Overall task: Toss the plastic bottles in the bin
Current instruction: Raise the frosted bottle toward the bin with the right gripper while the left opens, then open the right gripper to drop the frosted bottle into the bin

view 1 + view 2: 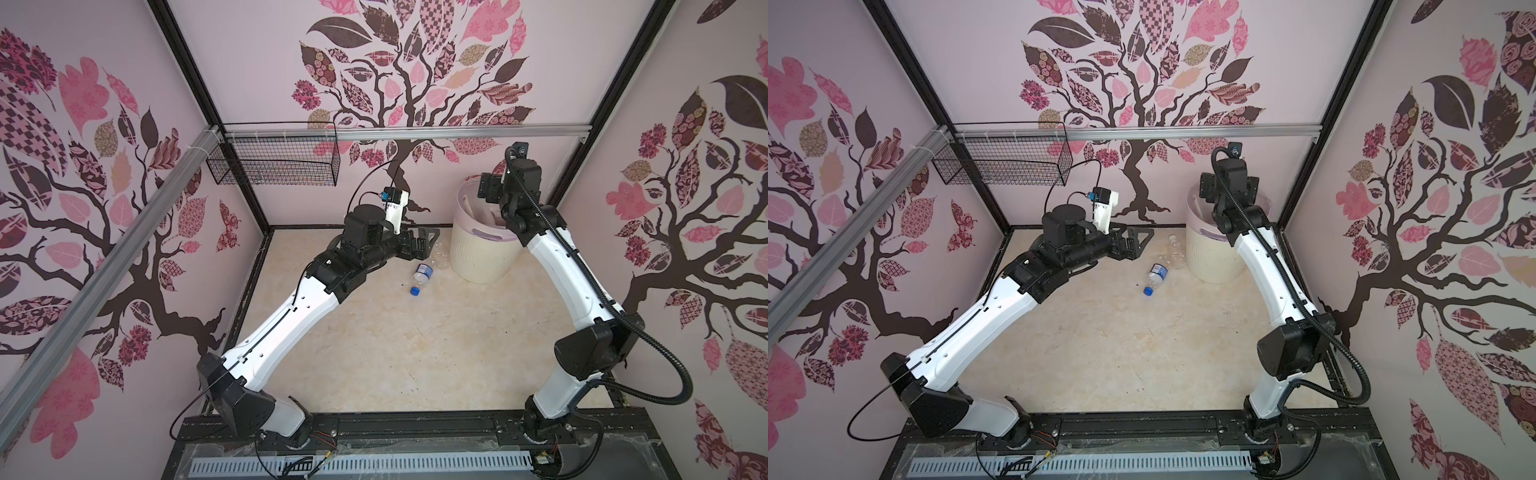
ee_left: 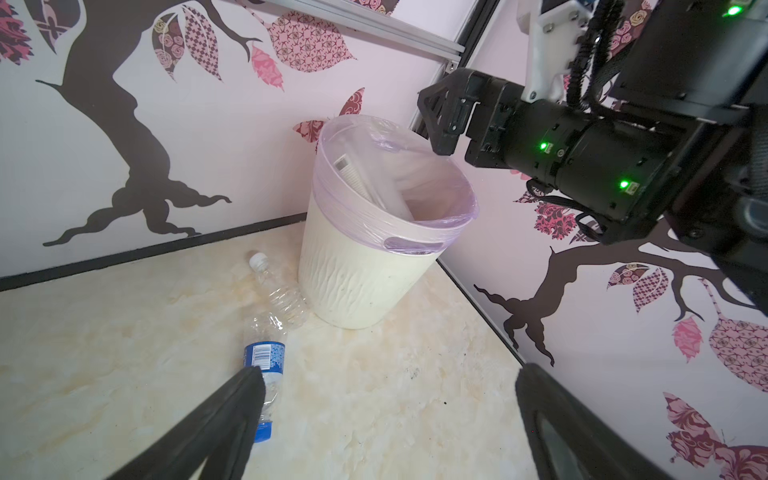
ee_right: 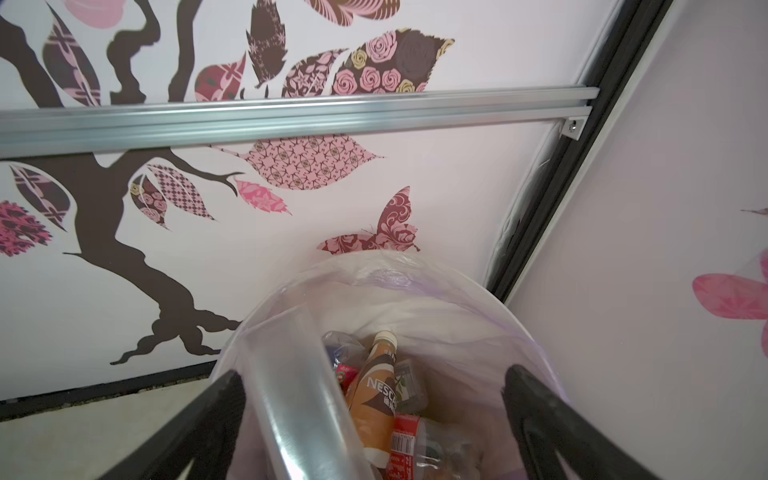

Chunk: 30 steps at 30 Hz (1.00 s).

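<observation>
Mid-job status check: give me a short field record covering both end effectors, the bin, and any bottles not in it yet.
left end effector: open, empty, close to the blue-label bottle
right end effector: open, empty, above the bin's mouth
bin: upright in the back right corner, lilac liner, several bottles inside, including a brown-labelled bottle
bottles outside bin: two, both lying down; the blue-label bottle and a clear white-capped bottle by the bin's base

Bottles (image 1: 422,275) (two) left of bin (image 1: 482,253)
</observation>
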Tool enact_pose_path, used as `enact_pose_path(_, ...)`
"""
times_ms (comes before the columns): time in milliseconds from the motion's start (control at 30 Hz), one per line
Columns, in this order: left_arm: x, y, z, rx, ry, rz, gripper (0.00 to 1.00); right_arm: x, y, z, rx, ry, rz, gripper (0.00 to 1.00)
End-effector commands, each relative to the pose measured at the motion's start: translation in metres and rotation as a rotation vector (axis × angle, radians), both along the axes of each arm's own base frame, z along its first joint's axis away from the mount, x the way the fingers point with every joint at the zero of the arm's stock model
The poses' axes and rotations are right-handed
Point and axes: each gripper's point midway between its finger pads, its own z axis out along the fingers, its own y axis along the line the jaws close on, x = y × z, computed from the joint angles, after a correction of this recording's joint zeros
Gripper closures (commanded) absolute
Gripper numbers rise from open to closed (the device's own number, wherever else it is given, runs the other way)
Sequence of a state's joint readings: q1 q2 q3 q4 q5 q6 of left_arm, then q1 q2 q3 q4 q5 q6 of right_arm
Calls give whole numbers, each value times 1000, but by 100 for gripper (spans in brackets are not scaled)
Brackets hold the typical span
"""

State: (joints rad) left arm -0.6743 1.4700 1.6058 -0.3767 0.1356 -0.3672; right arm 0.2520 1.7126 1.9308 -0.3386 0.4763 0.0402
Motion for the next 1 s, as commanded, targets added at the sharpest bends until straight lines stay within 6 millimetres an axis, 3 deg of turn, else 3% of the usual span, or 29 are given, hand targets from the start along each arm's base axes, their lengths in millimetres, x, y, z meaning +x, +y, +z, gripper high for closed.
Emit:
enact_pose_path(0,-2,1,-10,4,17,-3,2,-37,-7,72,72,-167,10,0)
enact_pose_path(333,-4,2,-14,4,29,1,2,-43,-5,69,94,-167,35,0)
enact_pose_path(500,-2,3,-27,10,67,11,2,-49,-2,68,108,-160,57,1)
enact_pose_path(700,12,4,-75,90,203,65,2,-60,8,49,152,-119,121,1)
enact_pose_path(967,36,30,-149,112,426,160,2,-78,47,-13,206,16,239,0)
